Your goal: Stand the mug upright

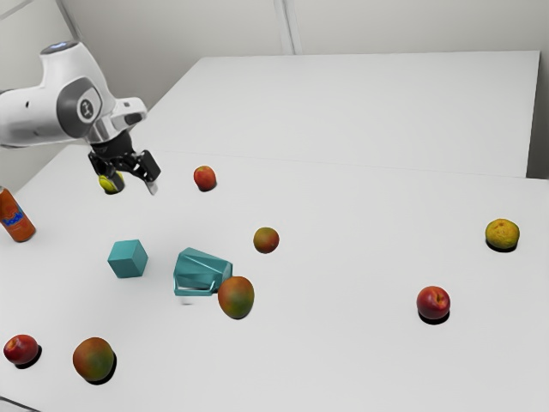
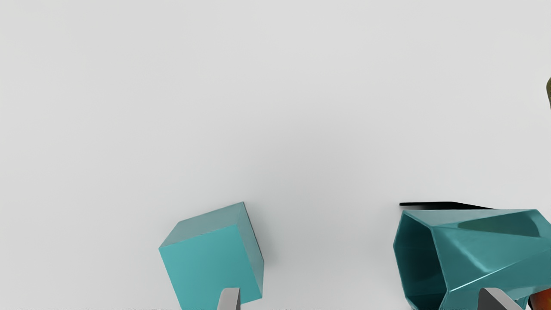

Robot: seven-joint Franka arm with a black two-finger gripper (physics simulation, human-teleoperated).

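Observation:
High over the table, the gripper hangs left of and behind the mug in the exterior view. The faceted teal mug lies on its side on the table, its handle toward the exterior view's front. In the wrist view the gripper is open, its two fingertips wide apart with nothing held. There the mug appears by one fingertip, its dark hollow mouth facing the teal cube, which appears by the other fingertip.
A mango sits right against or very near the mug's base end. The cube stands a short way from the mouth. Around them on the table are a smaller mango, a red fruit, an orange bottle and other fruit.

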